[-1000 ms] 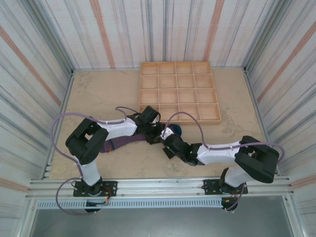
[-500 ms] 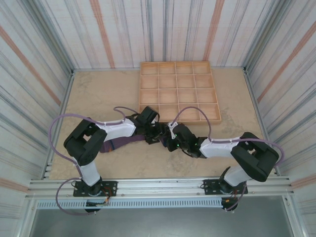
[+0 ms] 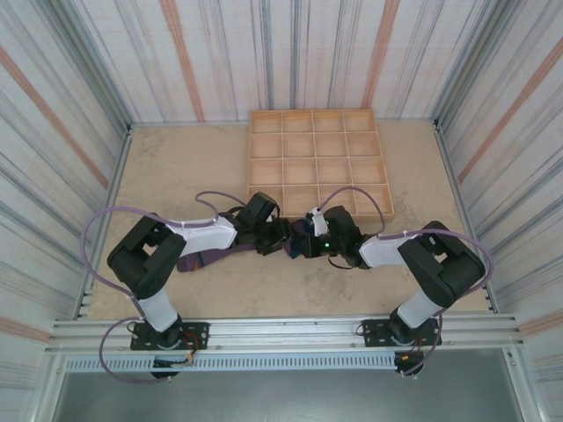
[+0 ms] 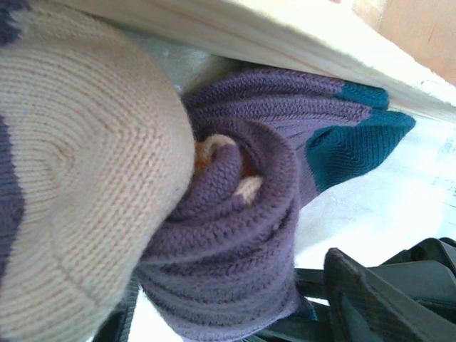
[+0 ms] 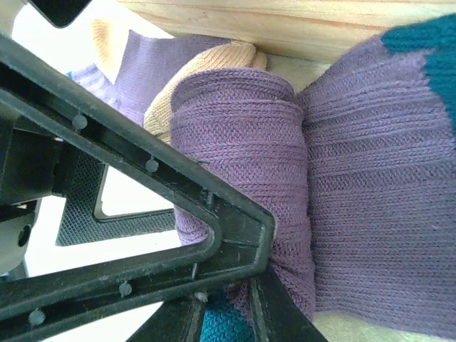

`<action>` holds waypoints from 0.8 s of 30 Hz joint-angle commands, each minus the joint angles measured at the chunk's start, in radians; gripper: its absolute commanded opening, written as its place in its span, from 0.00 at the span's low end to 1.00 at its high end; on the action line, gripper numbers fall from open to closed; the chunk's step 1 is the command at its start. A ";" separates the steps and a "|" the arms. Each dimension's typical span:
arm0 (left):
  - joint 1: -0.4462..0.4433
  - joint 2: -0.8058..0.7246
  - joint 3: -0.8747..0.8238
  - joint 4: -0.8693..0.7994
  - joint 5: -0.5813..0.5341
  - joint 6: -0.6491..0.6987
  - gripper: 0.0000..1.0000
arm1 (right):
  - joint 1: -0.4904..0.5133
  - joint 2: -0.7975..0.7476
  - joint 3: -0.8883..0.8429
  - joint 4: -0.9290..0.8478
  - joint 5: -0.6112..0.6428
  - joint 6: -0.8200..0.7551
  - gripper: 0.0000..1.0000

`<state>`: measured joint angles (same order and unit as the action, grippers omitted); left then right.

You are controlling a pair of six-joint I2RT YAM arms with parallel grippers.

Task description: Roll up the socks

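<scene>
Socks (image 3: 214,256) before tray (image 3: 378,214), perhaps touching it.

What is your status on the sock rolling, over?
Right gripper shut on the socks, partly rolled. Left gripper beside them, grip unclear. Tray edge close alongside.

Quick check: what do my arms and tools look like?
Left arm and right arm: white shells between chunky black joints, each trailing a looping lilac cable. A green light glows near the right tool. Tool fingers are black, open triangular frames with studs.
</scene>
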<state>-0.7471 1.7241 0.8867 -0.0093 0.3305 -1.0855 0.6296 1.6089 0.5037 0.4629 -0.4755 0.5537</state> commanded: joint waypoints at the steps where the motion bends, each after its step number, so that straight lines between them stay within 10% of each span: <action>1: -0.011 -0.008 -0.025 -0.068 -0.008 0.031 0.62 | -0.034 0.123 -0.059 -0.283 0.013 0.081 0.00; 24: -0.040 0.076 0.058 -0.211 0.004 0.027 0.00 | -0.133 0.073 -0.097 -0.276 -0.077 0.144 0.11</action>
<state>-0.7593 1.7538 0.9436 -0.0689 0.3248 -1.0695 0.5079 1.6573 0.4843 0.5064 -0.7010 0.6773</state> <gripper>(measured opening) 0.146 0.150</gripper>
